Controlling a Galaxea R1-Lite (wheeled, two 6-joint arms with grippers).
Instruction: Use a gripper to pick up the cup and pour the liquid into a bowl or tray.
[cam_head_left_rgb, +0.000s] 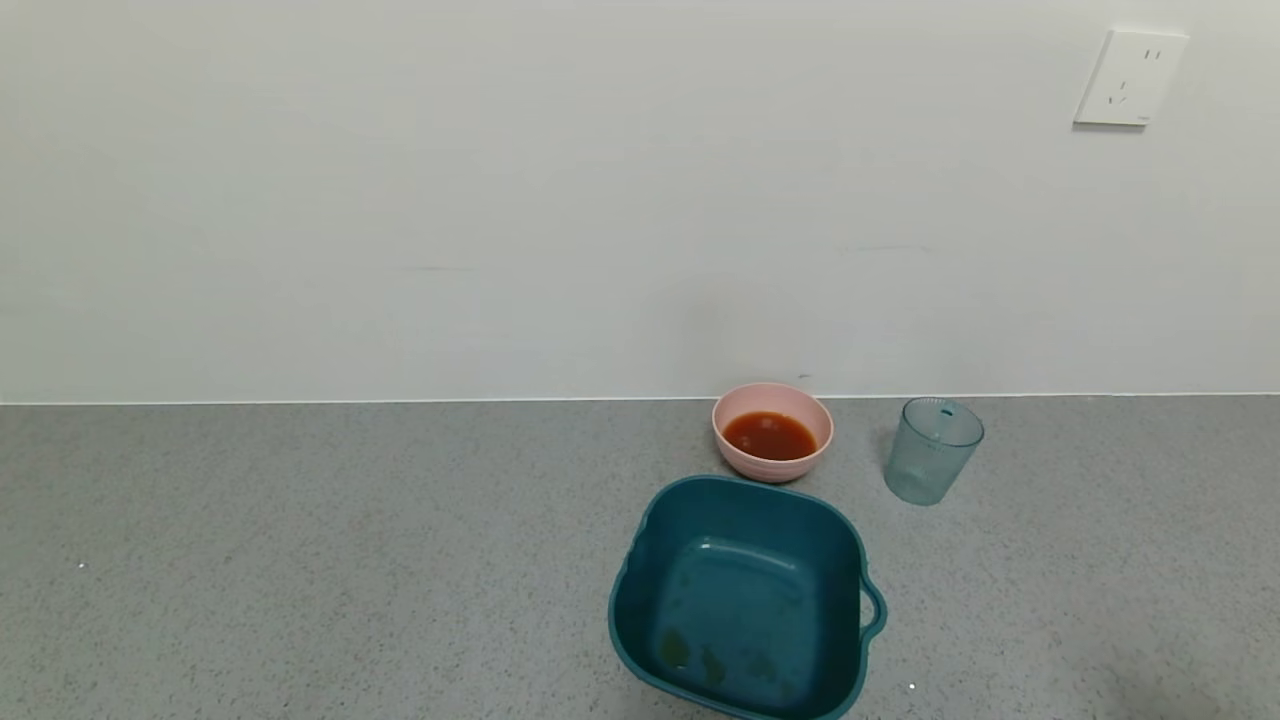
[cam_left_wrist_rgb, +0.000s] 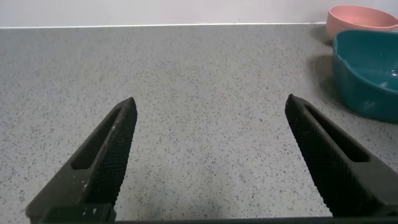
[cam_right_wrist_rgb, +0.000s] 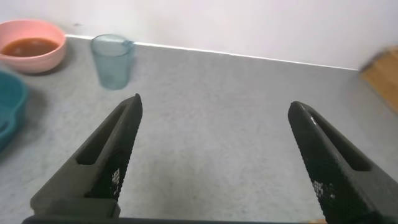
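Observation:
The pale blue-green cup (cam_head_left_rgb: 932, 451) stands upright on the grey counter near the back wall, and looks empty; it also shows in the right wrist view (cam_right_wrist_rgb: 112, 60). To its left sits the pink bowl (cam_head_left_rgb: 735, 405), holding reddish-brown liquid (cam_head_left_rgb: 769, 436); the bowl also shows in the right wrist view (cam_right_wrist_rgb: 53, 58) and the left wrist view (cam_left_wrist_rgb: 357, 18). Neither arm shows in the head view. My left gripper (cam_left_wrist_rgb: 211, 109) is open and empty over bare counter. My right gripper (cam_right_wrist_rgb: 214, 106) is open and empty, well short of the cup.
A dark teal tub (cam_head_left_rgb: 640, 590) with a handle stands in front of the bowl, empty but for faint stains. A white wall with a socket (cam_head_left_rgb: 1130, 78) runs behind. A wooden surface (cam_right_wrist_rgb: 382, 71) shows at the counter's far end in the right wrist view.

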